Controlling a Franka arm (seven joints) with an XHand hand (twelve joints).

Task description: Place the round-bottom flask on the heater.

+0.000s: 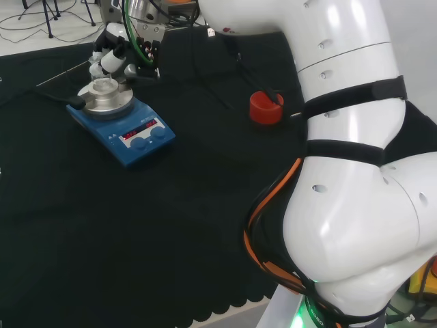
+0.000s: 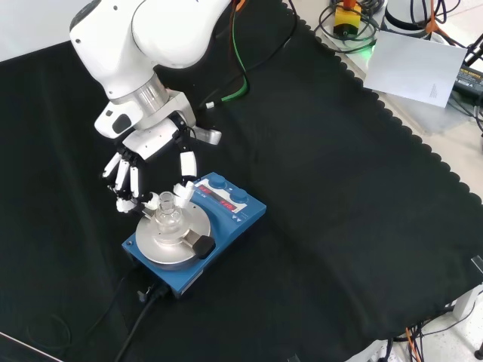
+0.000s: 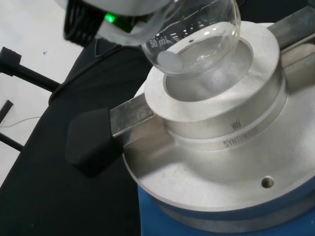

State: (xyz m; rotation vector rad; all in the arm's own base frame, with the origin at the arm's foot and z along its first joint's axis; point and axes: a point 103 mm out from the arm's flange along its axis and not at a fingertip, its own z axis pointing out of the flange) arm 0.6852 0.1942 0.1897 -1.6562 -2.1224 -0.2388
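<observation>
- Heater (image 2: 198,234): blue box with a round metal block on top, standing on the black cloth (image 2: 339,188). A recess is cut into the middle of the block, and a black-capped bar sticks out of the block's side. This is the landmark for all entries below.
- Flask (image 3: 197,37): clear glass, round-bottomed. In the wrist view its belly hangs over the heater's recess, tilted, the lowest part at or just inside the rim. Whether the glass already touches metal I cannot tell.
- Same flask in the front view (image 2: 167,213): neck up, directly above the centre of the heater's block.
- Hand (image 2: 151,170): black and white, poised over the heater's top, fingers curled down around the flask's neck with the thumb on the opposite side. Grasping the flask, not released.
- Red ribbed ring (image 1: 265,107): a bare stand, well apart from the heater, to its right in the head view.
- Progress, by my reckoning: the carrying looks finished, since the flask is over the heater.
- Left to do: settle the round bottom fully into the recess, straighten it, let go and lift the hand clear.
</observation>
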